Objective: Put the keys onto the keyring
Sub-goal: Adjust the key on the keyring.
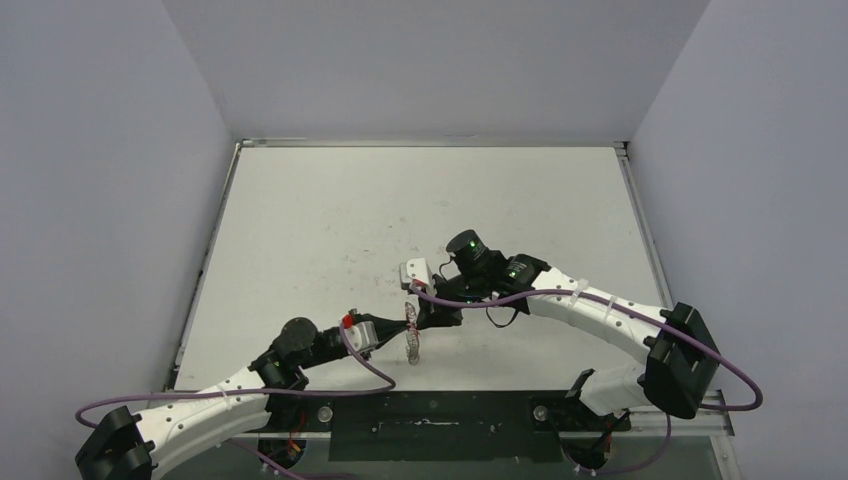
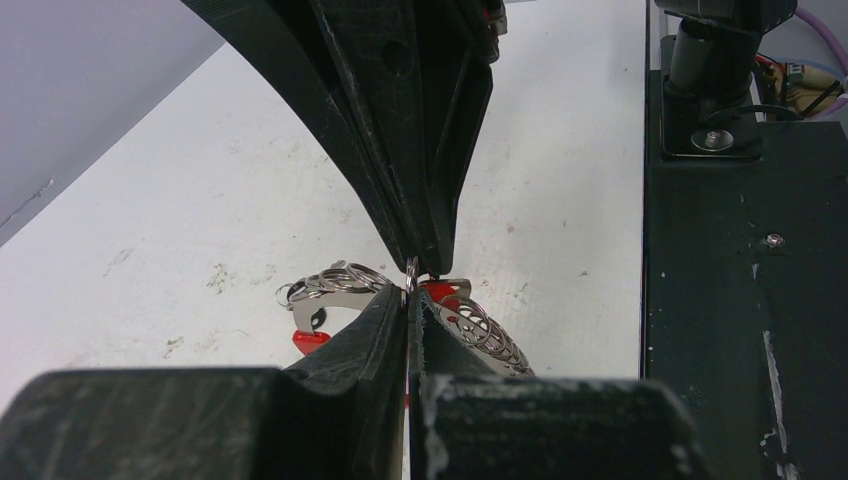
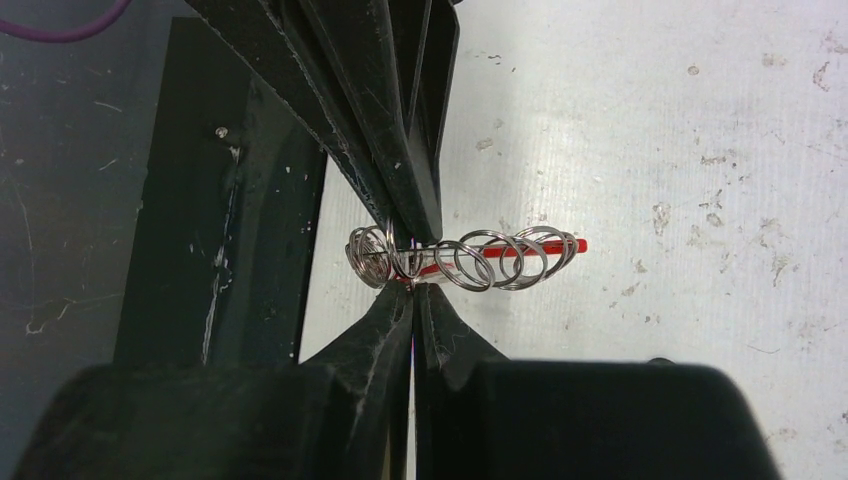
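The keyring (image 1: 411, 337) hangs on edge well above the white table, between my two grippers. It is a thin metal ring with a red sleeve (image 2: 442, 291) and many small silver loops (image 3: 487, 261) strung round it. My left gripper (image 2: 410, 300) is shut on the ring's wire from one side. My right gripper (image 3: 412, 290) is shut on the same wire from the other side, its tips almost touching the left ones. In the top view the left gripper (image 1: 396, 329) and right gripper (image 1: 424, 316) meet at the ring. Apart from the strung silver pieces, the keys are not distinguishable.
The black base plate (image 1: 430, 425) runs along the near table edge, below the ring (image 3: 230, 260). Purple cables (image 1: 365, 362) loop off both arms. Grey walls enclose the white table (image 1: 400, 210) on three sides.
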Controlling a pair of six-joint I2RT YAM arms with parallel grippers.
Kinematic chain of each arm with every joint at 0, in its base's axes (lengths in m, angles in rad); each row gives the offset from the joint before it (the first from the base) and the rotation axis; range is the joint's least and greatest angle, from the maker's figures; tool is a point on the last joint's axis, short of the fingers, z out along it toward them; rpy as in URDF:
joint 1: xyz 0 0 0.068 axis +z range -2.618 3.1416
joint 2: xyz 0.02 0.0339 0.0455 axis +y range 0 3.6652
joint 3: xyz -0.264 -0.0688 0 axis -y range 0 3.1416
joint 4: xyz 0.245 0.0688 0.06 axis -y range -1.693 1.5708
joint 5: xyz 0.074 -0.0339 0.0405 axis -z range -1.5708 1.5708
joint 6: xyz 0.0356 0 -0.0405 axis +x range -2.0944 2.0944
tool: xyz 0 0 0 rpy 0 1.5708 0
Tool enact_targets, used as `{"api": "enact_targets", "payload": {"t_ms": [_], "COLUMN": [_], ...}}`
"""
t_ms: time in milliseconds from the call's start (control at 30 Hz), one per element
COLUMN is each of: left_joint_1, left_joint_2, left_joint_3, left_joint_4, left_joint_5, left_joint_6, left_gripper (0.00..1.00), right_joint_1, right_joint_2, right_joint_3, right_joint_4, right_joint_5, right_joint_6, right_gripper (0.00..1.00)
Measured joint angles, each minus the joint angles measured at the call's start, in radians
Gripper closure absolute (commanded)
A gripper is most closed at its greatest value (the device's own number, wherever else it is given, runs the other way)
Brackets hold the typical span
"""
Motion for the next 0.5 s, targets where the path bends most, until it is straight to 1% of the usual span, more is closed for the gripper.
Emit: {"api": "enact_targets", "payload": {"t_ms": [67,100,267,400,500], "left_joint_1": [0.0,0.0,0.001,0.001,0.001], "left_joint_2": [0.0,0.0,0.003,0.004,0.003], "left_joint_3": [0.0,0.0,0.0,-0.001,-0.001], "left_joint_4": [0.004,0.006,0.011,0.019,0.024], "left_joint_5": [0.0,0.0,0.001,0.004,0.004], "left_joint_6": [-0.002,-0.003,-0.009,-0.01,-0.01], "left_gripper": [1.0,1.0,1.0,1.0,1.0], "right_joint_1": [0.0,0.0,0.0,0.0,0.0], "right_joint_2": [0.0,0.0,0.0,-0.005,-0.023], "right_joint_3": [0.0,0.0,-0.034,-0.077,-0.102], "right_joint_4": [0.004,0.008,0.069,0.13,0.154], "right_joint_5": [0.0,0.0,0.002,0.013,0.033], "right_joint_6": [0.002,0.005,0.026,0.044,0.05], "right_gripper": [1.0,0.98,0.81,0.74,0.65]}}
